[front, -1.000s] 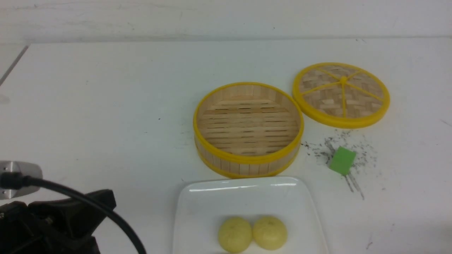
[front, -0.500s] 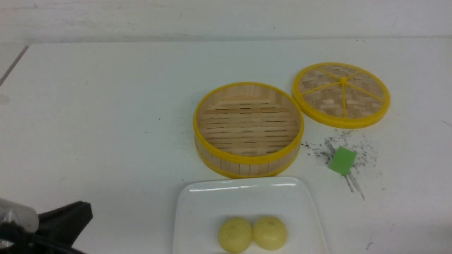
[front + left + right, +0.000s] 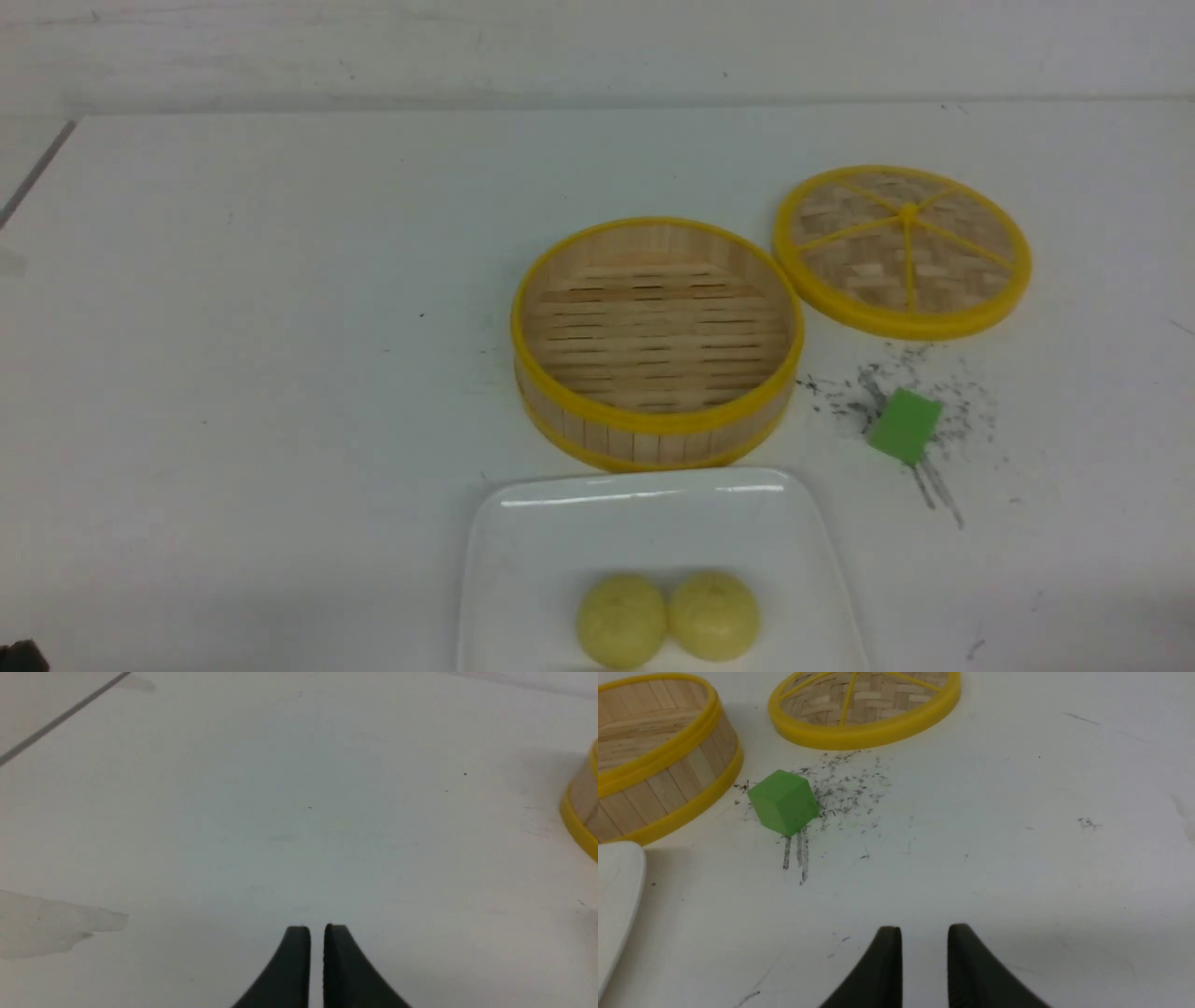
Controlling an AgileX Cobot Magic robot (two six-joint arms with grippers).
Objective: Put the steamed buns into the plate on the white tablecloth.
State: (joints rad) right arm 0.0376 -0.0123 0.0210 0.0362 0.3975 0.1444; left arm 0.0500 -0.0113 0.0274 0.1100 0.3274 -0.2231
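Note:
Two pale yellow steamed buns (image 3: 621, 621) (image 3: 714, 616) sit side by side on the near part of the white plate (image 3: 644, 490), which rests on the white tablecloth (image 3: 280, 327). A corner of the plate (image 3: 616, 877) shows in the right wrist view. My left gripper (image 3: 317, 927) hovers over bare cloth far left of the plate. Its jaws are nearly together, only a thin slit apart, with nothing between them. My right gripper (image 3: 924, 927) hangs over bare cloth right of the plate, open with a moderate gap and empty. Neither gripper appears in the front view.
An empty bamboo steamer basket (image 3: 656, 341) with a yellow rim stands just behind the plate. Its woven lid (image 3: 902, 250) lies at the back right. A green block (image 3: 905, 425) sits on dark scribble marks between the lid and the plate.
My left arm has drawn back out of the front view at the lower left; only a dark sliver remains in the corner. The buns, plate and steamer have not moved.

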